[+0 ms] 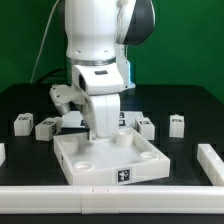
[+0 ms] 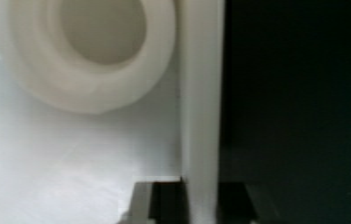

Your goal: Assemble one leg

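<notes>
Several legs [image 1: 45, 127] are lying loose just behind the tray [image 1: 150, 160], none visibly socketed. The gripper [image 1: 95, 134] is at the tray's far wall, closed on it. Moving the tray right, into the corner of the white barriers, is probably coming next.

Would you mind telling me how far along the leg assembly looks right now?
Done: nothing visibly; the tray shows empty front sockets, and a leg and others like it lie loose on the table. In hand: the gripper is down at the tray's back edge, gripping it. Left: seating a leg in a socket.
</notes>
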You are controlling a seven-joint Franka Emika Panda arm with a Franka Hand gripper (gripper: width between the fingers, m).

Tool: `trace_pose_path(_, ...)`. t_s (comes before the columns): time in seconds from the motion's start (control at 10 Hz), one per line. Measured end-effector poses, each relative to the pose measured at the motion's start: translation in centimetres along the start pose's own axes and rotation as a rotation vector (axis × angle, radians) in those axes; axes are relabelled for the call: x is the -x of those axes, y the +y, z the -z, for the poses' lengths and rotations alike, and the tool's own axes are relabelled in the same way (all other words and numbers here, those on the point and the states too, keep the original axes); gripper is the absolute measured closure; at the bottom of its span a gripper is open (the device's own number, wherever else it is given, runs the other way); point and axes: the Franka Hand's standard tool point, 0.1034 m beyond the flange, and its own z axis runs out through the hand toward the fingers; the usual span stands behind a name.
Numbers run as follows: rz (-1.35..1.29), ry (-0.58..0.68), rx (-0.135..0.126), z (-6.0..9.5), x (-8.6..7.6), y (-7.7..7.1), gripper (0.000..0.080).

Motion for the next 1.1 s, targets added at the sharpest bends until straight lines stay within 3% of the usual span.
trace_pose_path(0.4,-0.144,0.005,0.032,0.1,-1.8,2.2,0.0738)
trace_pose_path(0.7,-0.280,0.009,0.037,0.3,-5.7,4.2,0.0738)
trace_pose_path(1.1,-0.348,0.011,0.056,0.6,-9.1,7.1,0.0738)
